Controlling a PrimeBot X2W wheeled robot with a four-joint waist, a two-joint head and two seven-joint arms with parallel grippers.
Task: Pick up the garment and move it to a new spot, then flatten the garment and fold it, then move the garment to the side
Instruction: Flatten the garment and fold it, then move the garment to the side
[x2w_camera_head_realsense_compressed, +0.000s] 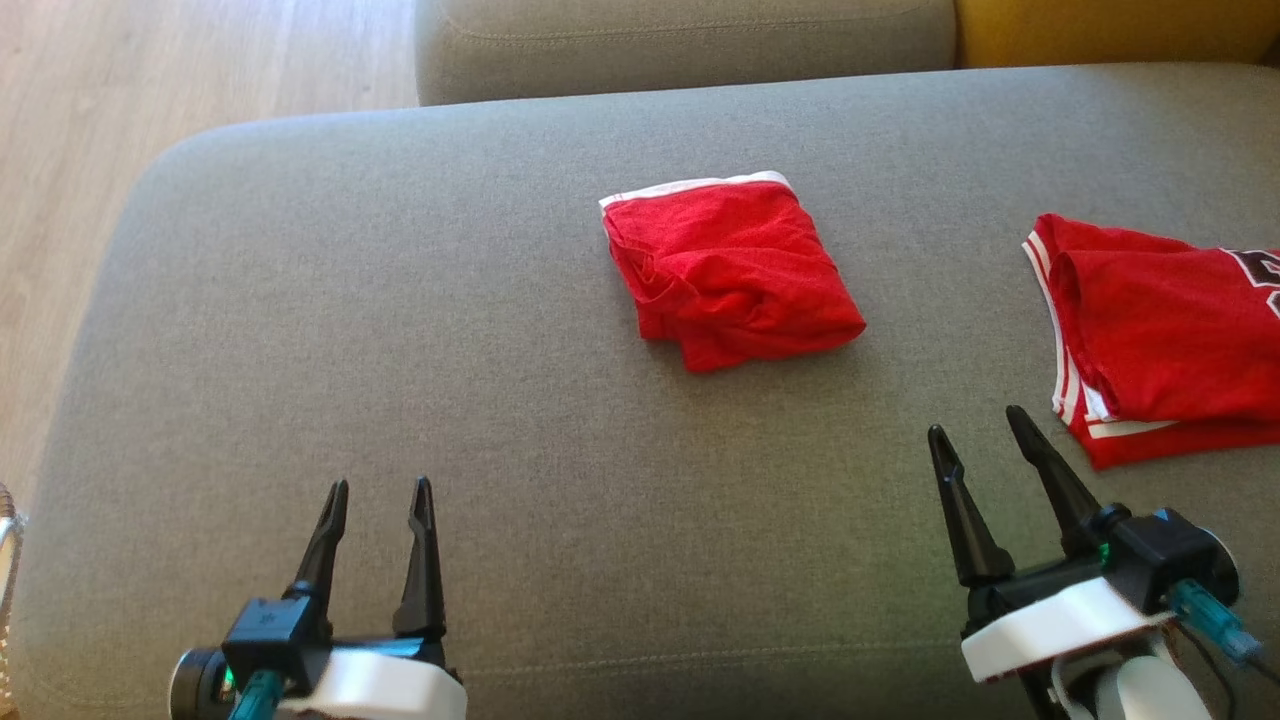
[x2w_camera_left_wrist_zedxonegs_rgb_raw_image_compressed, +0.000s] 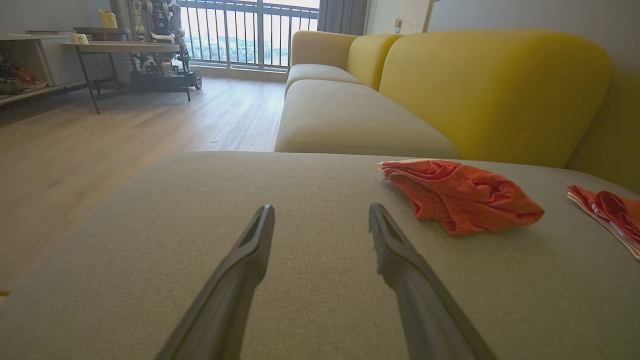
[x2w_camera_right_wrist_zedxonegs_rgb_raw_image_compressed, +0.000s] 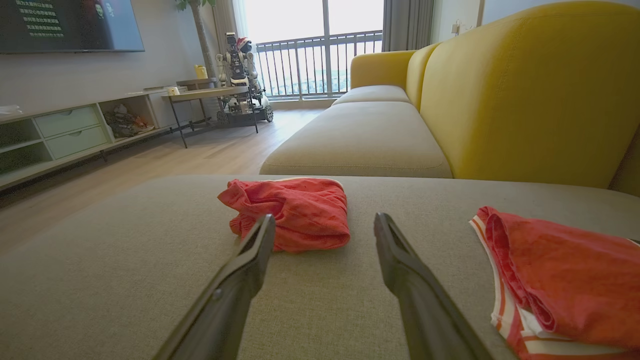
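At centre frame: red garment (x2w_camera_head_realsense_compressed: 730, 270) bunched on cushion (x2w_camera_head_realsense_compressed: 400, 350) | left gripper (x2w_camera_head_realsense_compressed: 381, 483), right gripper (x2w_camera_head_realsense_compressed: 975, 420): jaws held apart, empty | edge is best pinched low, all layers.

The seat cushion (x2w_camera_head_realsense_compressed: 400, 300) is coarse, matt grey woven cloth, the backrest (x2w_camera_left_wrist_zedxonegs_rgb_raw_image_compressed: 500, 95) a matt yellow cloth. The garment (x2w_camera_head_realsense_compressed: 730, 270) is soft, matt red knit with a white band (the other red garment (x2w_camera_head_realsense_compressed: 1160, 340) looks smoother, with white trim). The left gripper (x2w_camera_head_realsense_compressed: 380, 495) and right gripper (x2w_camera_head_realsense_compressed: 985, 425) each have 2 fingers (x2w_camera_head_realsense_compressed: 422, 560) of dark, matt plastic; the floor (x2w_camera_head_realsense_compressed: 150, 80) is pale, faintly glossy wood.
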